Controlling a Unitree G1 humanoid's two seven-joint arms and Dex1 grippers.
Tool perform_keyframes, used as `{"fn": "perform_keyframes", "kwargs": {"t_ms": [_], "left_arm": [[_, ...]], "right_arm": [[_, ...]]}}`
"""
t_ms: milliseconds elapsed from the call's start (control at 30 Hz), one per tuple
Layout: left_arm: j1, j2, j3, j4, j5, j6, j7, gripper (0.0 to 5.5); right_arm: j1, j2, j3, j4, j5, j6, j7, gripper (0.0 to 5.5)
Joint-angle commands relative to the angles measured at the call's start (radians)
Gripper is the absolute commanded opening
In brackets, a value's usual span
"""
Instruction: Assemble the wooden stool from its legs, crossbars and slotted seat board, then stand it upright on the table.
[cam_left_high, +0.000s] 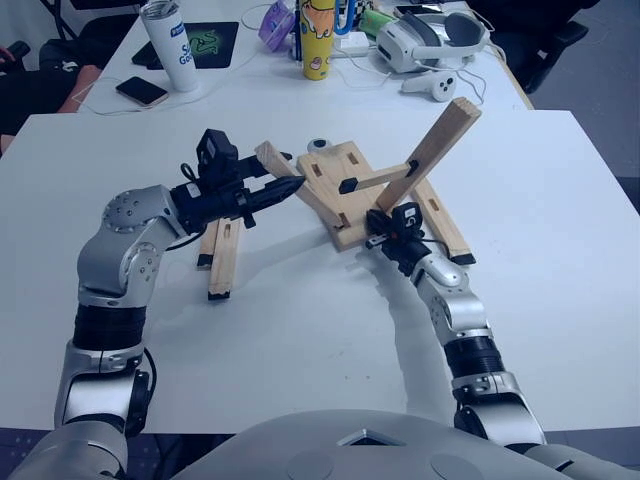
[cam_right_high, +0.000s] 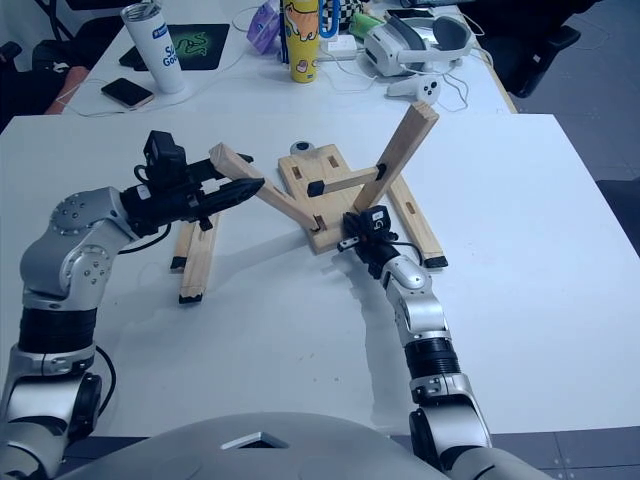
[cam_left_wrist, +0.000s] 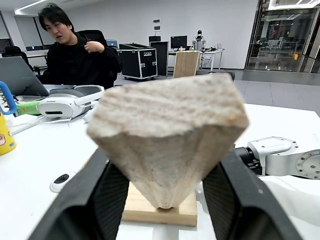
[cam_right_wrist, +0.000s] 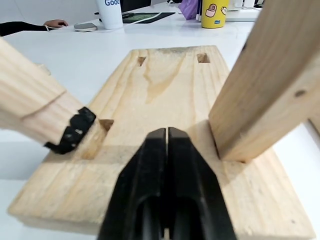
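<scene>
On the table (cam_left_high: 300, 330), a stool leg (cam_left_wrist: 167, 130) is clamped by the left gripper (cam_left_high: 288, 186).
The right gripper (cam_right_wrist: 166, 134) is held closed over the slotted seat board (cam_right_wrist: 165, 80).

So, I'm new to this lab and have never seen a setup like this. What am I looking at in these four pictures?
This is a humanoid robot with two arms, building a wooden stool. The two pictures from above come from cameras in its head, looking down over its arms at a white table. The other two come from a camera on each wrist, so they look along that arm's fingers.

The left hand grips a wooden leg, tilted, with its lower end down at the slotted seat board, which lies flat. The right hand is shut over the board's near edge and grips nothing. From the board another leg, joined to a crossbar, leans upward. More leg pieces lie on the table beside it.
</scene>
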Motion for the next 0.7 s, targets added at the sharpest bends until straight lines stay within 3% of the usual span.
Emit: {"fn": "perform_keyframes", "kwargs": {"t_ms": [33,367,700], "left_arm": [[-0.005,-0.008,-0.023,0.008,0.030,-0.010,0.004,2.02],[-0.070,0.035,-0.107,0.007,0.130,0.034,0.012,2.02],[-0.161,-0.016,-0.191,0.097,0.183,0.090,0.050,2.02]], "right_arm": [[0.057,-0.008,0.043,0.063,-0.031,0.076,0.016,0.00],[0.076,-0.012,0.069,0.046,-0.039,0.115,0.014,0.00],[0.087,-0.020,0.104,0.062,-0.034,0.161,0.039,0.00]]}}
